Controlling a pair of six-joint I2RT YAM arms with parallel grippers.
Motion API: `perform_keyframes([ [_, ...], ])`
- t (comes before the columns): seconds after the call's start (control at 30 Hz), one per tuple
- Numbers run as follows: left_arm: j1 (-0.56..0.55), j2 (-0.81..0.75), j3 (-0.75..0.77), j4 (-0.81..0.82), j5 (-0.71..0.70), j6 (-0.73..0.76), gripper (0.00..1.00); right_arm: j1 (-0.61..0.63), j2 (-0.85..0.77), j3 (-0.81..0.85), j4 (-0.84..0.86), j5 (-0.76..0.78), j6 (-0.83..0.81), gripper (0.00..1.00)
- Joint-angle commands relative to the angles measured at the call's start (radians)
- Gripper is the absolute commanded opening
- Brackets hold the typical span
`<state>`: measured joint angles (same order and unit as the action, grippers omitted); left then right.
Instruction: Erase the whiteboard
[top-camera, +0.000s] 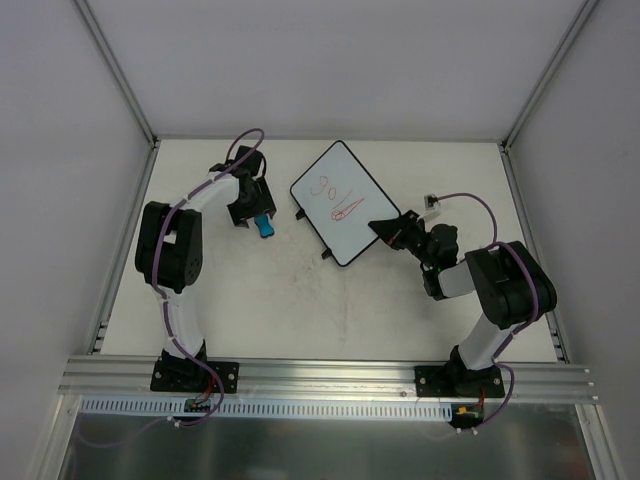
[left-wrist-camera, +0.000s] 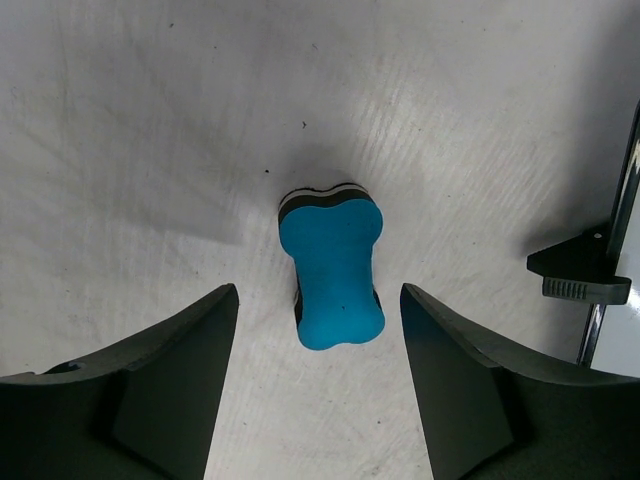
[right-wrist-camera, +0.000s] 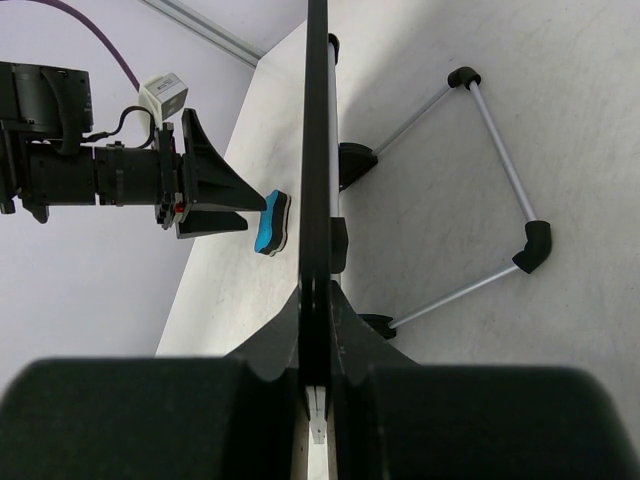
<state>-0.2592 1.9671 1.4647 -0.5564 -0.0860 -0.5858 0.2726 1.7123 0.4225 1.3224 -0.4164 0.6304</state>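
Scuffed off-white table (top-camera: 300, 300) with faint reddish smears near the middle, plain white walls (top-camera: 60, 150) on three sides, aluminium rail (top-camera: 330, 375) along the near edge.

Left gripper (top-camera: 262, 222) pointing down with fingers (left-wrist-camera: 180, 380) spread apart. Blue eraser (left-wrist-camera: 333, 265) sitting on the table right between them, gap on either side, so nothing gripped.

Right gripper (right-wrist-camera: 318, 300) pinched tight on the whiteboard (top-camera: 340, 203) at its near corner, board stretching away up and left from those fingers.

Red scribbles (top-camera: 335, 200) only readable from the top view. Right wrist view gives just the board edge-on as a thin black line. Also a wire frame (right-wrist-camera: 500, 190) with black corners off to that gripper's right, not visible from above; it's attached to the board. Left wrist view picks up a black tab (left-wrist-camera: 580, 275) well off to the right of the fingers.
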Motion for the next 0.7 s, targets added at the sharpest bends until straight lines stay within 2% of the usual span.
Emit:
perform_keyframes([
  [0.0, -0.020, 0.035, 0.051, -0.031, -0.014, 0.007, 0.66, 0.005, 0.006, 0.028, 0.116, -0.033, -0.012, 0.00],
  [0.27, -0.029, 0.076, 0.068, -0.036, -0.011, 0.004, 0.62, 0.004, 0.006, 0.030, 0.116, -0.035, -0.011, 0.00],
  [0.43, -0.029, 0.072, 0.071, -0.036, -0.001, 0.004, 0.54, 0.004, 0.004, 0.029, 0.116, -0.036, -0.009, 0.00],
  [0.67, -0.028, 0.053, 0.068, -0.039, -0.003, 0.004, 0.48, 0.004, 0.006, 0.030, 0.116, -0.038, -0.006, 0.00],
])
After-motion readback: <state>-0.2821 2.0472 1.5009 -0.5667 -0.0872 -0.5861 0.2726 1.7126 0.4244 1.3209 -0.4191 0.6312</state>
